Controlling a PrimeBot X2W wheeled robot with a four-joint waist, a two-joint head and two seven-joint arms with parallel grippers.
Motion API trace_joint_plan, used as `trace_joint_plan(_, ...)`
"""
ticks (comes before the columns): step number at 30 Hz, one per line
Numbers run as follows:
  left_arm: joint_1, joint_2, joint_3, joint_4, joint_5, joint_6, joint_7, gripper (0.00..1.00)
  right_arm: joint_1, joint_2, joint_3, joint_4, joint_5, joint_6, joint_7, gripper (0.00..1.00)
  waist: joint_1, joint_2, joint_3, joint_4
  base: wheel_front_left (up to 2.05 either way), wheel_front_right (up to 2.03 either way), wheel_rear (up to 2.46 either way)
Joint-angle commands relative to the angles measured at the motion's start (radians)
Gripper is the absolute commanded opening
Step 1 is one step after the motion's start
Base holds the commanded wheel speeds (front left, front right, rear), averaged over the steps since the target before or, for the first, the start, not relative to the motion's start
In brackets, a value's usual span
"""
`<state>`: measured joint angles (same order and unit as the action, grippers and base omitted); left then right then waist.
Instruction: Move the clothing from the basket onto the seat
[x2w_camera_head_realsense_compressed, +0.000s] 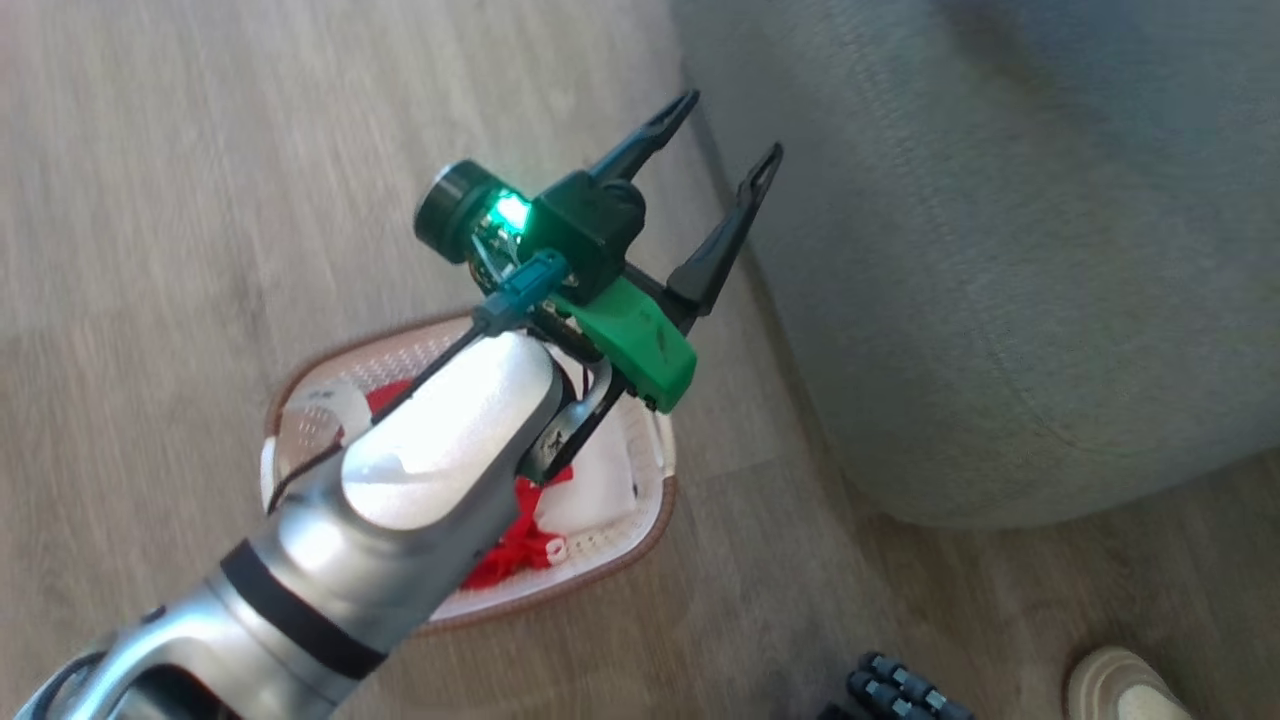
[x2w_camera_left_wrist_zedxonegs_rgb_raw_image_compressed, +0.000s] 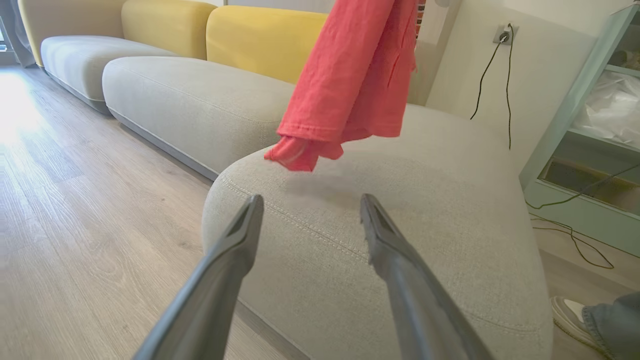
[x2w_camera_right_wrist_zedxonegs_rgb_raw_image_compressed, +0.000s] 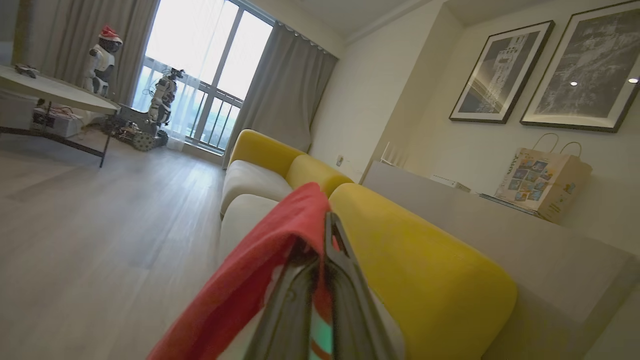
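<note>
Left pincer (x2w_camera_head_realsense_compressed: 730, 130) apart, empty; basket (x2w_camera_head_realsense_compressed: 610, 548) beneath its forearm, red clothes (x2w_camera_head_realsense_compressed: 515, 550) inside. Right pincer (x2w_camera_right_wrist_zedxonegs_rgb_raw_image_compressed: 327, 225) clamped on red garment (x2w_camera_right_wrist_zedxonegs_rgb_raw_image_compressed: 270, 250), which hangs beyond left fingertips, above seat (x2w_camera_left_wrist_zedxonegs_rgb_raw_image_compressed: 425, 210).

Two grippers are showing: the left gripper (x2w_camera_head_realsense_compressed: 731, 126) and the right gripper (x2w_camera_right_wrist_zedxonegs_rgb_raw_image_compressed: 327, 225). One basket (x2w_camera_head_realsense_compressed: 600, 548) is sitting under the left arm. One red garment (x2w_camera_left_wrist_zedxonegs_rgb_raw_image_compressed: 355, 75) is hanging over the sofa. How many more pieces of clothing (x2w_camera_head_realsense_compressed: 520, 545) are lying in the basket cannot be told. Three grey seats (x2w_camera_left_wrist_zedxonegs_rgb_raw_image_compressed: 425, 200) are standing in a row, and three backs (x2w_camera_right_wrist_zedxonegs_rgb_raw_image_compressed: 425, 280) are lining up behind them. Two pictures (x2w_camera_right_wrist_zedxonegs_rgb_raw_image_compressed: 500, 75) are hanging above one bag (x2w_camera_right_wrist_zedxonegs_rgb_raw_image_compressed: 542, 182). Two small robots (x2w_camera_right_wrist_zedxonegs_rgb_raw_image_compressed: 102, 60) are standing beyond one table (x2w_camera_right_wrist_zedxonegs_rgb_raw_image_compressed: 55, 92). One shoe (x2w_camera_head_realsense_compressed: 1120, 685) is peeking in.
</note>
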<state>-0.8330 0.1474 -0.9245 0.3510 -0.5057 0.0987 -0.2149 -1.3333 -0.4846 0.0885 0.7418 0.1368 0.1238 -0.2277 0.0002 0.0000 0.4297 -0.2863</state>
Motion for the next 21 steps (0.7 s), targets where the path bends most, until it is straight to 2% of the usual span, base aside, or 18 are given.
trace_joint_plan(1, -0.041, 0.013, 0.028, -0.039, 0.007, 0.004, 0.004, 1.00, -0.025, -0.019, -0.011, -0.022, -0.007, 0.007, 0.003, 0.00, -0.0002, 0.0000, 0.052, 0.049, 0.00, 0.00, 0.00)
trace_joint_plan(4, -0.055, 0.026, 0.021, -0.081, 0.022, 0.014, 0.023, 1.00, -0.055, -0.043, -0.056, 0.033, -0.042, 0.007, 0.000, 0.00, -0.0002, 0.0000, 0.099, 0.077, 0.00, 0.00, 0.00)
trace_joint_plan(7, -0.069, 0.038, 0.013, -0.114, 0.037, 0.021, 0.042, 1.00, -0.053, -0.035, -0.109, 0.092, -0.071, 0.007, -0.011, 0.00, -0.0002, 0.0000, 0.143, 0.100, 0.00, 0.00, 0.00)
trace_joint_plan(15, -0.080, 0.055, 0.005, -0.164, 0.053, 0.039, 0.059, 1.00, 0.067, 0.076, -0.225, 0.230, -0.139, 0.007, -0.033, 0.00, -0.0002, 0.0000, 0.225, 0.132, 0.00, 0.00, 0.00)
trace_joint_plan(21, -0.077, 0.070, 0.003, -0.162, 0.054, 0.044, 0.060, 1.00, 0.163, 0.160, -0.269, 0.240, -0.174, 0.007, -0.034, 0.00, -0.0002, 0.0000, 0.240, 0.132, 0.00, 0.00, 0.00)
